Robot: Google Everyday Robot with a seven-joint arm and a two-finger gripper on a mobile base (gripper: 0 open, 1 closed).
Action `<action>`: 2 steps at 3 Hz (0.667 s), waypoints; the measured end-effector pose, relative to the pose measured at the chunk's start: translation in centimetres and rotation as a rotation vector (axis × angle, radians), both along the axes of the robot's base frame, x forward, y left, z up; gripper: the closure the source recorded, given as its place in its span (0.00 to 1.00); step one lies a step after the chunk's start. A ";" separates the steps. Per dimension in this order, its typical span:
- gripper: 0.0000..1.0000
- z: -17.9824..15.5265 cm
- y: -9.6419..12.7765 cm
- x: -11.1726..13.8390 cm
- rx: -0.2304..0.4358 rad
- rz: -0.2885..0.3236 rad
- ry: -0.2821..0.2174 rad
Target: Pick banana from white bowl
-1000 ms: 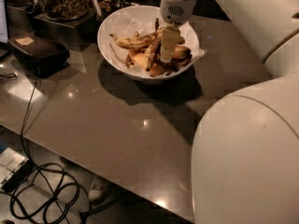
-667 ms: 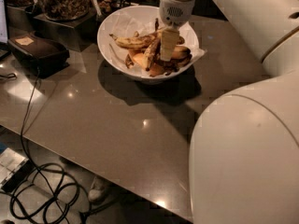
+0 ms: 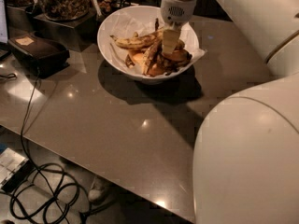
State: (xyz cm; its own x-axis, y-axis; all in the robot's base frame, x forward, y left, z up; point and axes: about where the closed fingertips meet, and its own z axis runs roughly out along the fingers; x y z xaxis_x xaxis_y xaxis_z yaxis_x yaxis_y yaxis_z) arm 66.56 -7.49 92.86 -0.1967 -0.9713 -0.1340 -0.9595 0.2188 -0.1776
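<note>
Here's the gripper [image 3: 170, 46], hanging straight down from the white wrist and dipped inside the white bowl [image 3: 108, 45], low over the heap of fruit on its right half; whether it is wide, narrow or clamped on anything I cannot tell, it reads as one pale block from here; the banana [image 3: 151, 56], the long slim one blotched dark brown, lies slantwise across the middle of the bowl, running from upper right down to lower left; the gripper sits just to the right of its upper half, very close, and whether the two touch I cannot tell; a lighter speckled banana [image 3: 134, 42] stretches off to the left along the bowl's inner wall; plumper orange-yellow pieces [image 3: 177, 57] are tucked under and to the right of the gripper; crinkled white paper [image 3: 198, 55] pokes over the right rim; the bowl stands toward the back of the grey surface [image 3: 117, 125]; a dark box [image 3: 38, 53] rests at the left edge, with a jar of snacks [image 3: 60, 1] behind it; the robot's white body [image 3: 252, 157] fills the lower right.
</note>
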 end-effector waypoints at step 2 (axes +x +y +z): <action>1.00 0.4 -0.4 -0.2 0.013 -0.008 -0.012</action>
State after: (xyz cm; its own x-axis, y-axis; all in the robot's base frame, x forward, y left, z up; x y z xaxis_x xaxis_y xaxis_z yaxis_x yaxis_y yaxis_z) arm 66.31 -7.87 93.25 -0.2026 -0.9678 -0.1491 -0.9555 0.2287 -0.1863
